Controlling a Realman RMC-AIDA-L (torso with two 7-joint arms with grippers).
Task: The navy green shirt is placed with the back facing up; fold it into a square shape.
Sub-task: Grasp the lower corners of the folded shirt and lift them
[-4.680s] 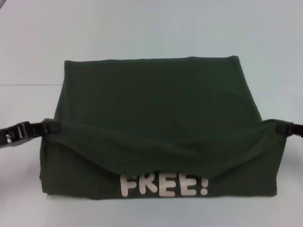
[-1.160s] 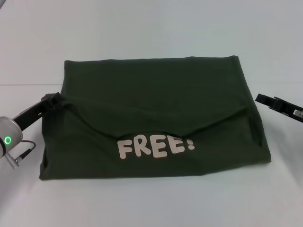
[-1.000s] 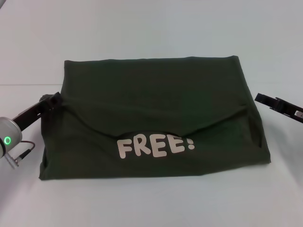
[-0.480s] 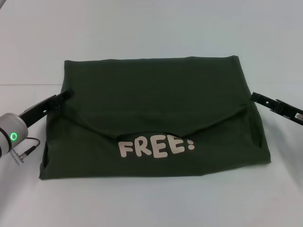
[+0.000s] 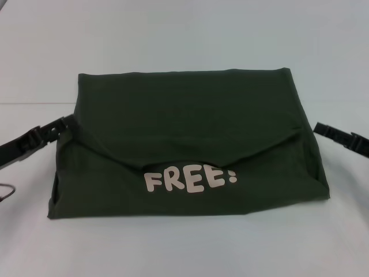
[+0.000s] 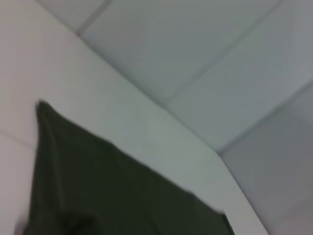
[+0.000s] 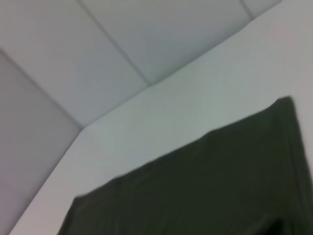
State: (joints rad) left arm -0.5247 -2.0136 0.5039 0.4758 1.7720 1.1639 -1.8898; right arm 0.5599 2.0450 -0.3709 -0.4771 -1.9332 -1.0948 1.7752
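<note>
Now the navy green shirt point(image 5: 190, 144) lies flat in the middle of the white table point(image 5: 184, 40), folded to a wide rectangle. Its far edge is straight, with two clean corners at far left and far right. A flap of the fabric is folded over from the far side toward the near side; the flap's edge runs as a shallow V across the shirt and ends just above the white "FREE!" lettering point(image 5: 190, 179), which sits near the centre of the near half. The near edge is about straight, the near right corner a bit rounded.

Left gripper point(image 5: 60, 124) is at the left side of the shirt, approx. at the height where the flap starts. Its dark tip is touching or just beside the fabric edge; I cannot tell which, and also cannot tell if the fingers are apart or together.

Right gripper point(image 5: 320, 128) is at the right side, just beside the shirt's right edge w/ a small strip of table between. Its fingers' state I cannot tell either.

Both wrist views show only a dark part of the shirt on the table.
</note>
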